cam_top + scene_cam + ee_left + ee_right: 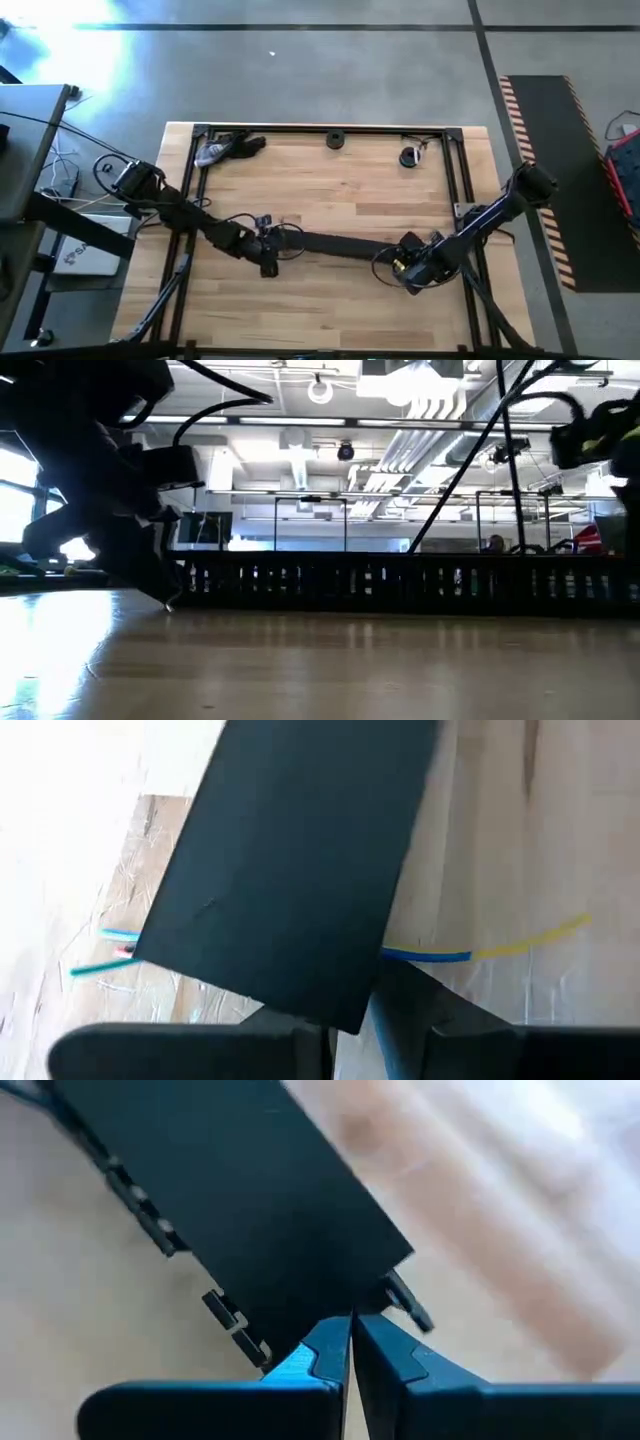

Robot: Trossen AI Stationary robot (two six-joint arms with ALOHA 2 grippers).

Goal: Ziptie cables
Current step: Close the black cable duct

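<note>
Left gripper [268, 243] low on the table [340, 180], at one end of a long black slotted strip [335, 245]; in its wrist view the fingers [300, 1040] look pressed together on that strip's end. Right gripper [405, 268] at the strip's other end, fingers [320, 1355] closed on its edge. Cables [470, 952] lie flat on the wood: thin blue, yellow and teal strands, running under the strip beside the left gripper.

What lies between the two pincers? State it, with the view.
A long black strip runs from the left pincer to the right pincer, which grips its end. The high view shows it.
</note>
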